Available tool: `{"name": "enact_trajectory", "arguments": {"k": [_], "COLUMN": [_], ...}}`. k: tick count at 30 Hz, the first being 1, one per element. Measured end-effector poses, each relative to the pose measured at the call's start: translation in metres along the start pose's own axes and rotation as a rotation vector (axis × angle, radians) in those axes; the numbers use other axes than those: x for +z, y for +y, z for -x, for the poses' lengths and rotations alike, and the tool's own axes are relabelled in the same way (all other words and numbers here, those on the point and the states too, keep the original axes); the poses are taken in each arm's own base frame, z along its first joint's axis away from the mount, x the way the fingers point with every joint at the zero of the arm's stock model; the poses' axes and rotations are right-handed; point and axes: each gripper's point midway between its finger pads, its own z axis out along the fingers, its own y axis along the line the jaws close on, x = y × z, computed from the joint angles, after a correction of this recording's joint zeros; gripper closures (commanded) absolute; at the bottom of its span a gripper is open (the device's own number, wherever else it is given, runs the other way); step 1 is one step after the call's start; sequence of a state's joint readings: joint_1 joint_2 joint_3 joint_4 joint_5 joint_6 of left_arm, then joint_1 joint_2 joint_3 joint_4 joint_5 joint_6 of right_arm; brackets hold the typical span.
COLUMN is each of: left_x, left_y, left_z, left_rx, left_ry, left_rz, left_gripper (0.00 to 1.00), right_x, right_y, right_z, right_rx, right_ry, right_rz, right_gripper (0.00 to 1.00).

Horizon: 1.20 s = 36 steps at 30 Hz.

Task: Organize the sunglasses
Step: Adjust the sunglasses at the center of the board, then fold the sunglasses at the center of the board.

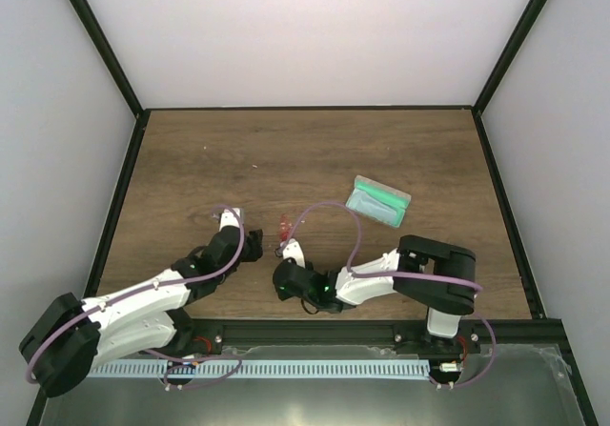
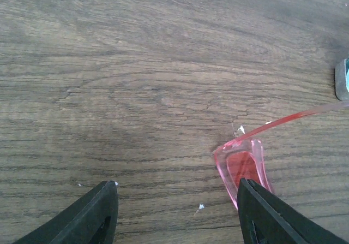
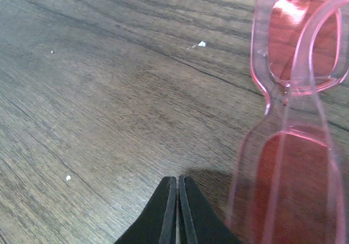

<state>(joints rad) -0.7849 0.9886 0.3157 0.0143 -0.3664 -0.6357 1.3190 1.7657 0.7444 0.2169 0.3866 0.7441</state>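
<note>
The sunglasses (image 1: pixel 284 227), with a thin translucent red frame, lie on the wooden table between my two grippers. In the left wrist view one lens (image 2: pixel 244 165) sits just ahead of the right-hand fingertip (image 2: pixel 260 207), and a slender red arm runs off to the right. My left gripper (image 2: pixel 177 211) is open, and only bare wood shows between its fingers. In the right wrist view the sunglasses (image 3: pixel 297 91) lie to the right of my right gripper (image 3: pixel 177 181). That gripper is shut, with nothing between its pads. From above, the left gripper (image 1: pixel 254 245) and right gripper (image 1: pixel 285 253) flank the sunglasses.
A grey oblong case with green lining (image 1: pixel 378 200) lies open on the table to the right, beyond the sunglasses; its corner shows at the edge of the left wrist view (image 2: pixel 342 79). Black frame rails border the table (image 1: pixel 191 159).
</note>
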Motion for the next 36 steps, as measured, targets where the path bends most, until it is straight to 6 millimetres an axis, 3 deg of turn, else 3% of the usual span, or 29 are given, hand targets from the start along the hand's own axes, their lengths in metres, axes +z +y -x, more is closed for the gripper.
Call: {"name": "enact_trajectory", "arguments": {"k": [7,13,18,22,29,36], "left_x": [0.003,0.006,0.010,0.012,0.012,0.014], "left_y": [0.001,0.001,-0.005,-0.005,-0.007,-0.014], "left_z": [-0.003,-0.005,-0.001,-0.002,0.004,0.021], "left_rx": [0.006,0.013,0.014,0.016,0.019,0.025], "left_ry": [0.014,0.028,0.028,0.033,0.021,-0.009], "left_rz": [0.010,0.021,0.021,0.025,0.031,0.046], "left_gripper": [0.38,0.38,0.38,0.38,0.38,0.38], "right_x": [0.001,-0.013,-0.034,-0.047,-0.052,-0.045], "right_y": [-0.007,-0.020,-0.022,-0.034,-0.087,-0.091], "right_z": [-0.003,0.005,0.024,0.036,0.048,0.054], "right_rx": [0.007,0.021,0.037,0.058,0.150,0.171], "right_ry": [0.002,-0.020,-0.084,-0.129,-0.181,-0.200], "right_rz": [-0.008,-0.025,-0.004,-0.020,-0.104,-0.109], "right_gripper": [0.93,0.90,0.77,0.81,0.84,0.84]}}
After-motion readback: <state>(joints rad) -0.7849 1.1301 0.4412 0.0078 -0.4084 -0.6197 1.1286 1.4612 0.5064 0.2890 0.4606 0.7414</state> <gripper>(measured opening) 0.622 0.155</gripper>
